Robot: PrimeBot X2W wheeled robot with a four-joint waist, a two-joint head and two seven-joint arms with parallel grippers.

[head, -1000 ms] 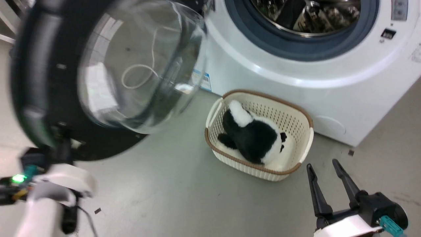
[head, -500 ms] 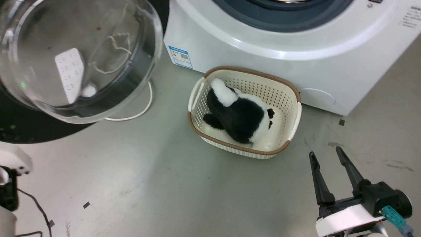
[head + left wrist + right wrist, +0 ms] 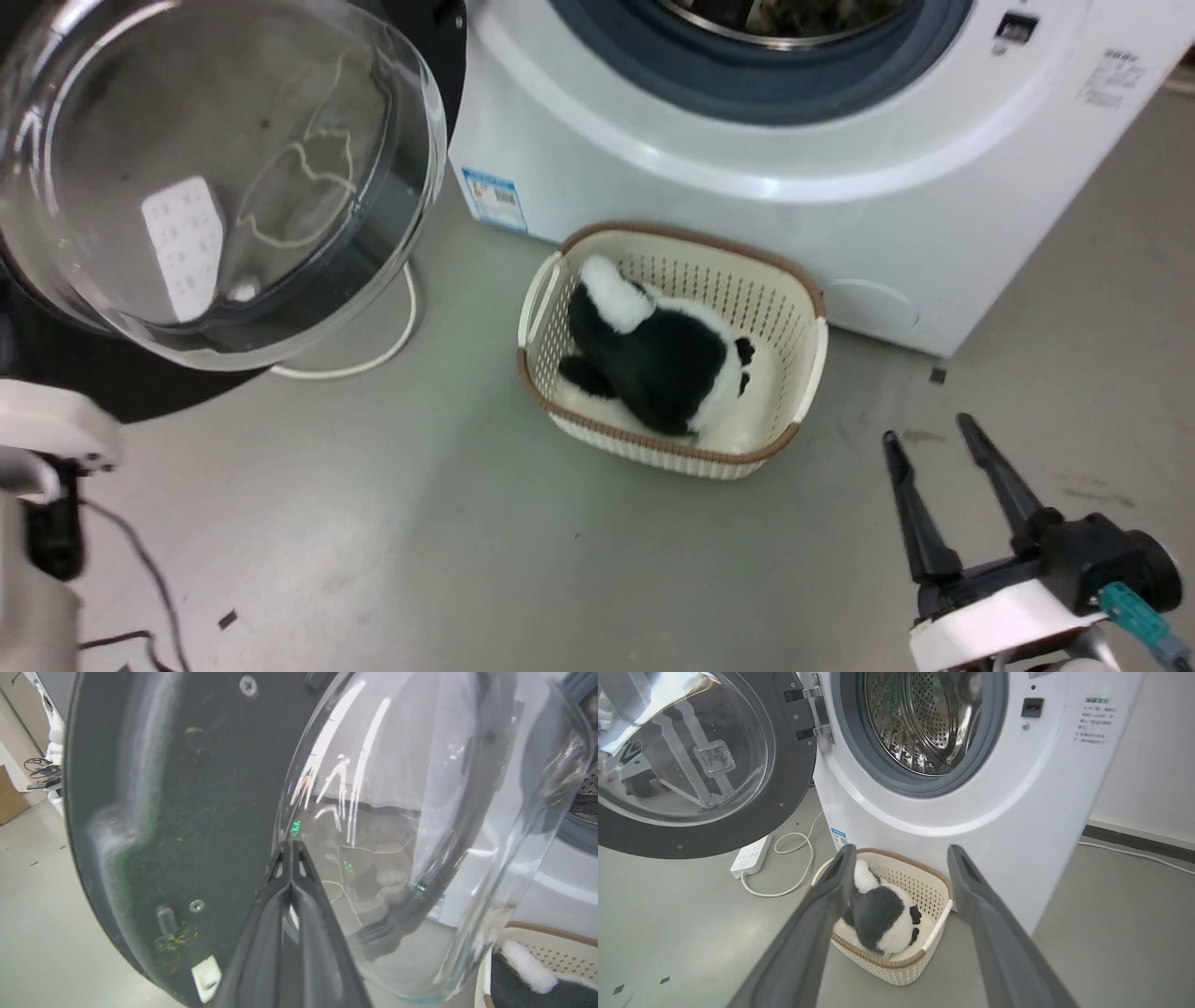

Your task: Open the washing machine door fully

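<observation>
The washing machine door (image 3: pixel 215 187) stands swung out at the upper left of the head view, its clear glass bowl bulging toward me inside the black ring. From the right wrist it hangs on its hinge (image 3: pixel 817 709), left of the steel drum opening (image 3: pixel 924 718). In the left wrist view my left gripper (image 3: pixel 290 844) is shut, fingertips together against the door's inner face (image 3: pixel 187 788) at the rim of the glass. My pale left forearm (image 3: pixel 42 448) sits below the door. Low on the right, my right gripper (image 3: pixel 926 429) is open and holds nothing.
A cream basket (image 3: pixel 794 373) holding a black and white plush toy (image 3: pixel 653 359) sits on the grey floor before the white machine (image 3: pixel 728 224). A white power strip (image 3: pixel 749 856) and its cable (image 3: pixel 784 891) lie under the door. Bare floor spreads in front.
The head camera has shifted. The door has swung farther from the machine front than one second ago. My right gripper stays open in the same place.
</observation>
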